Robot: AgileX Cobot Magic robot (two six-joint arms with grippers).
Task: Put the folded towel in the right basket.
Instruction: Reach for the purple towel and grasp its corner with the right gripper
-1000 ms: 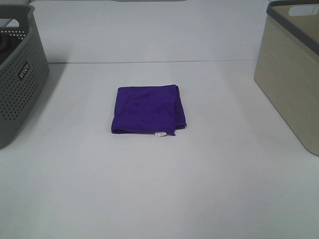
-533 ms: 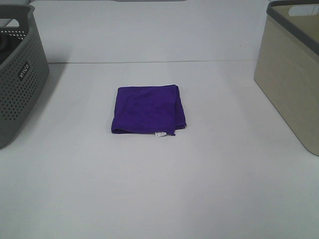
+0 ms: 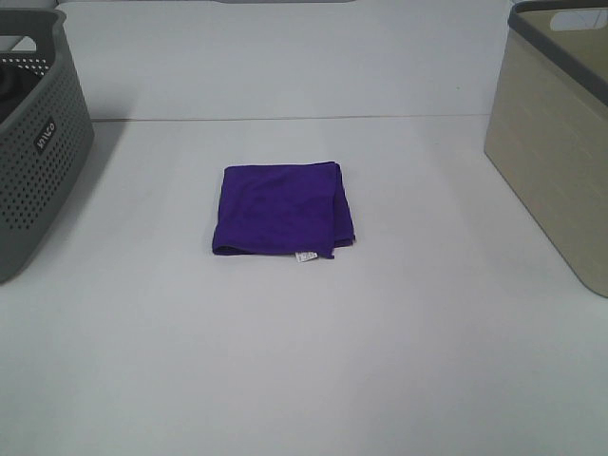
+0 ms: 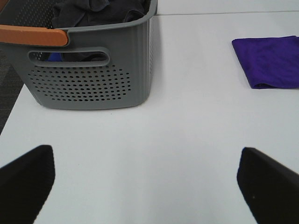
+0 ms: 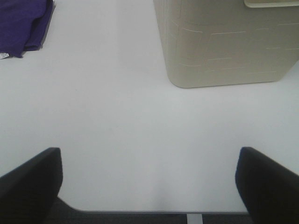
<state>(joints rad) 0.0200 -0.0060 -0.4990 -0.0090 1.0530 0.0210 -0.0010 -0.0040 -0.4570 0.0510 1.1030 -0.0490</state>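
Note:
A folded purple towel lies flat in the middle of the white table; it also shows in the left wrist view and the right wrist view. The beige right basket stands at the right edge, seen close in the right wrist view. Neither arm shows in the exterior high view. My left gripper is open and empty over bare table near the grey basket. My right gripper is open and empty near the table's front edge, in front of the beige basket.
A grey perforated basket with dark clothes inside and an orange handle stands at the left. The table's front edge lies just under the right gripper.

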